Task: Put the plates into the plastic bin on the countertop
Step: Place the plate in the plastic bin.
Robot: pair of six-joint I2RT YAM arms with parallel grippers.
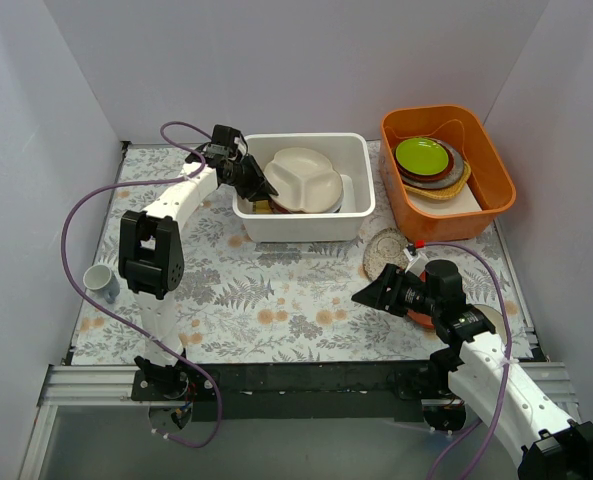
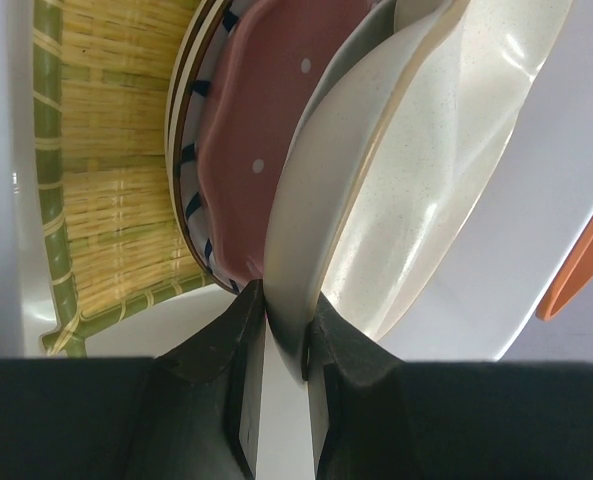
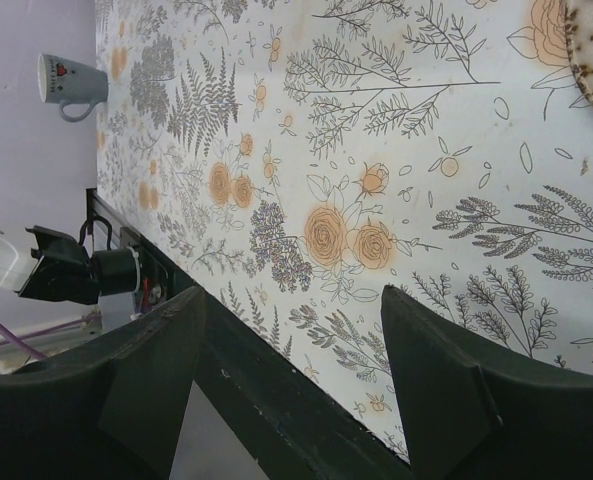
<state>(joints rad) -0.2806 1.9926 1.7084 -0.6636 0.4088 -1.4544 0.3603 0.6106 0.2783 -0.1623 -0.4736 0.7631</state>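
The left gripper's (image 2: 284, 300) jaws clamp the rim of the cream three-section round plate (image 1: 301, 178) to lean it into the white rectangular plastic bin (image 1: 306, 229); the right gripper's (image 3: 291, 300) jaws stand apart.

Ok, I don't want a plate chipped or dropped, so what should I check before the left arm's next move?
1. Left hand grip: ok, shut on the rim of the cream three-section plate.
2. Plate within the plastic bin walls: ok, seen from the top view.
3. Plate fully resting on something: cannot tell; it leans against the pink dotted plate, its lower edge hidden.
4. Right hand clear of the bin: ok, open, empty, above the countertop.
5. All plates in the bin: not ok, the beige lacy plate lies on the countertop.
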